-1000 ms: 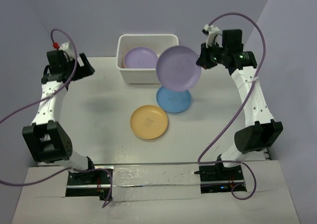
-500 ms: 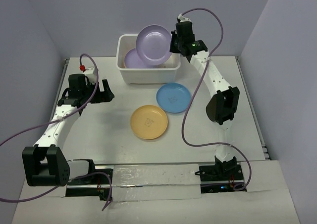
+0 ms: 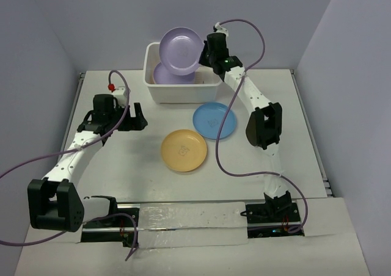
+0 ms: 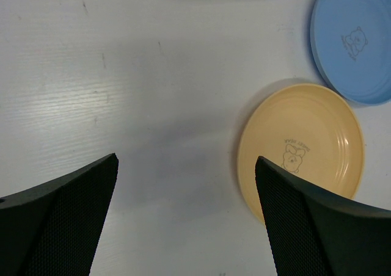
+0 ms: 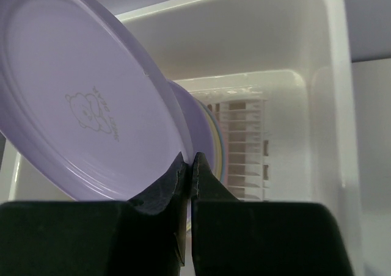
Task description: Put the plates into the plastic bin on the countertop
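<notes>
My right gripper [image 3: 203, 55] [image 5: 191, 161] is shut on the rim of a purple plate [image 3: 180, 42] [image 5: 91, 111], which hangs tilted over the white plastic bin [image 3: 181, 93] [image 5: 317, 74]. Inside the bin lies a stack of plates [image 3: 164, 75] [image 5: 204, 126] with a purple one on top. On the countertop [image 3: 122, 166] in front of the bin sit a blue plate [image 3: 215, 120] [image 4: 357, 38] and a yellow-orange plate [image 3: 184, 150] [image 4: 305, 151]. My left gripper [image 3: 138, 118] [image 4: 186, 184] stands open above the bare countertop, left of the yellow-orange plate, with nothing between its fingers.
Pale lavender walls [image 3: 36, 56] enclose the countertop on three sides. The bin stands against the back wall. Purple cables [image 3: 36, 160] loop from both arms over the table's sides.
The right arm has carried the purple plate from mid-table down and left over the bin. The left arm has swung from the back left toward the yellow-orange plate, its gripper still open.
</notes>
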`<action>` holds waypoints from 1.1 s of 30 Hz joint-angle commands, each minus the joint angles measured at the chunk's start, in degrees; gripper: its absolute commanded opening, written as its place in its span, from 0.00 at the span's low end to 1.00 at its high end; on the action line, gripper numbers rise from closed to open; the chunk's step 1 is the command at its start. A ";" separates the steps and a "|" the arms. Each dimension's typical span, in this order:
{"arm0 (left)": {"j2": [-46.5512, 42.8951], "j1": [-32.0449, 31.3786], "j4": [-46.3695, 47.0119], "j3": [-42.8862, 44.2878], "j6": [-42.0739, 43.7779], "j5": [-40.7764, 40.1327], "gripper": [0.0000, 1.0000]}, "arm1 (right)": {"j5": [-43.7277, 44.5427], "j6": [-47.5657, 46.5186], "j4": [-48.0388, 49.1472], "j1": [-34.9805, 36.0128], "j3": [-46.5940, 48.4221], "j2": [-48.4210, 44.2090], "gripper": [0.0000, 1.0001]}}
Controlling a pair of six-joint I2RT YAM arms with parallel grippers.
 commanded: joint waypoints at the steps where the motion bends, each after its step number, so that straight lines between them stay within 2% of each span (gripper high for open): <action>1: 0.17 -2.28 2.51 -0.13 -0.38 -0.52 0.99 | -1.07 2.88 6.38 0.56 2.92 2.23 0.00; 2: 0.39 -2.80 2.63 -0.07 -0.55 -0.61 0.99 | -1.44 3.08 6.58 0.62 2.78 2.54 0.00; 3: 0.61 -3.28 2.85 -0.04 -0.81 -0.53 0.99 | -2.32 3.10 6.86 0.69 2.63 2.83 0.08; 4: 0.87 -3.75 3.12 -0.03 -1.09 -0.41 0.99 | -3.31 3.01 7.14 0.77 2.48 3.13 0.23; 6: 1.51 -5.04 3.45 0.05 -1.49 -0.18 0.99 | -3.73 2.61 7.46 1.09 2.41 3.77 0.65; 7: 1.79 -5.76 3.62 -0.04 -1.49 -0.44 0.99 | -4.19 2.43 7.47 1.18 2.66 3.85 0.76; 11: 3.17 -8.10 3.88 -1.16 -1.40 -0.61 0.99 | -6.17 1.48 7.98 1.53 2.84 1.88 0.99; 16: 6.56 -9.67 5.51 -3.44 -0.20 1.41 0.95 | -9.25 -1.84 6.77 1.62 1.30 -6.56 1.00; 19: 9.24 -10.72 7.18 -3.99 0.60 2.18 0.92 | -9.53 -4.35 6.92 1.12 -3.59 -14.54 1.00; 21: 12.50 -11.80 7.46 -3.22 1.08 2.65 0.90 | -9.30 -6.93 6.51 0.29 -10.21 -21.84 1.00; 23: 13.72 -12.77 7.74 -2.50 1.14 2.55 0.88 | -9.17 -8.15 5.49 -1.05 -12.71 -24.17 1.00; 28: 19.65 -15.69 8.66 -0.01 0.48 1.00 0.83 | -8.66 -10.93 0.69 -9.03 -25.78 -33.21 1.00; 33: 23.36 -16.29 7.69 1.78 0.15 -0.35 0.72 | -9.00 -11.82 -3.38 -16.51 -36.49 -38.44 1.00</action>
